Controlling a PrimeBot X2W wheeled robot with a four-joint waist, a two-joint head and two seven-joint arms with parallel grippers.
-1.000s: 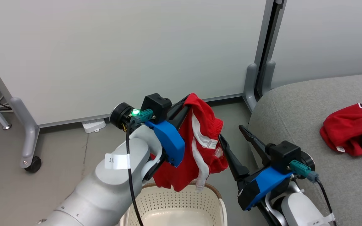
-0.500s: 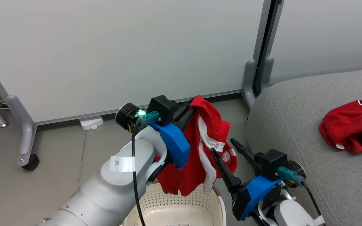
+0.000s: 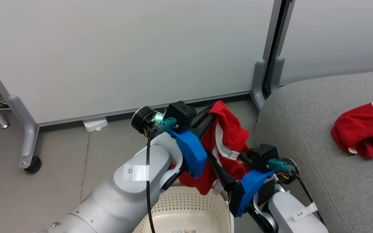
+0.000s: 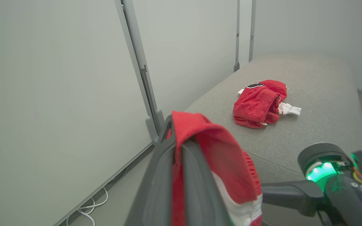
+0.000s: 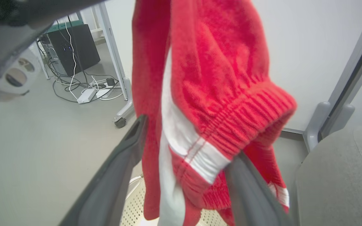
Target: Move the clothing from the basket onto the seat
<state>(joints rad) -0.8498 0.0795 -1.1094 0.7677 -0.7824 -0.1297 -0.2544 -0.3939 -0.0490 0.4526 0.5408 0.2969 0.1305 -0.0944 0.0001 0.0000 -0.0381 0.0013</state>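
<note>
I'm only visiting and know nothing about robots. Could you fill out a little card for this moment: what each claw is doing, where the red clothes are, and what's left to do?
Held garment: red with white stripe, hanging over the basket
Left gripper: shut on the held garment at its top
Right gripper: open, one finger on either side of the held garment
Other garment: red, crumpled on the seat
Basket: on the floor beside the seat
Left to do: put the held garment on the seat
</note>
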